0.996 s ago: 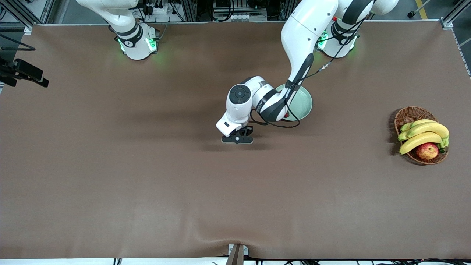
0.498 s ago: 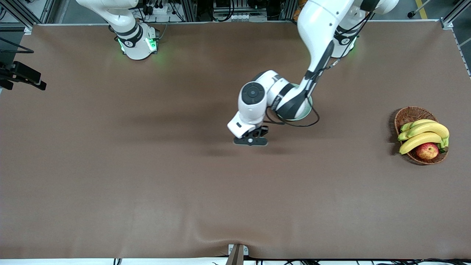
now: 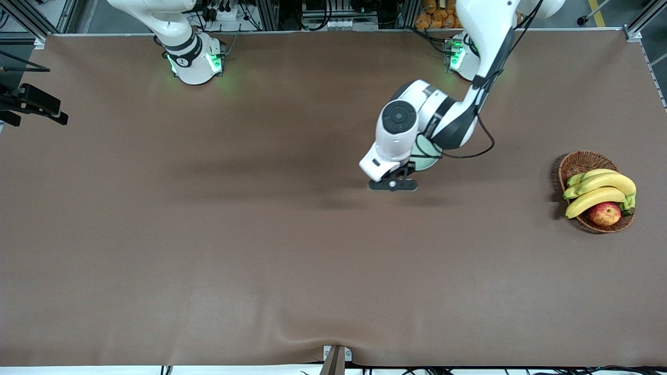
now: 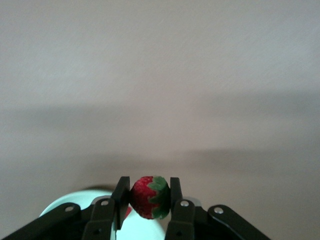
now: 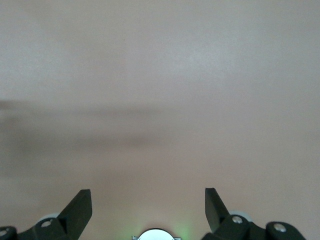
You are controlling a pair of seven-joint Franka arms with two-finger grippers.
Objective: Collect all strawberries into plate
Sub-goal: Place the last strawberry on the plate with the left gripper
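Note:
My left gripper [image 3: 393, 183] is shut on a small red strawberry [image 4: 149, 197] with a green cap, held between its fingers [image 4: 120, 197]. It hangs over the table by the rim of the pale mint-green plate [image 3: 431, 154], which the left arm mostly covers. The plate also shows in the left wrist view [image 4: 70, 201], under the fingers. A small bit of red [image 4: 128, 211] shows on the plate beside one finger. It is another strawberry. My right gripper [image 5: 147, 197] is open and empty over bare table; it is at the left edge of the front view.
A brown wicker basket [image 3: 578, 162] with bananas [image 3: 599, 187] and a red-yellow apple [image 3: 605, 213] stands toward the left arm's end of the table. My black right gripper shows at the right arm's end. Brown cloth covers the table.
My left arm has swung toward its own end of the table with the strawberry held, from over bare table to the plate's rim. It now covers most of the plate.

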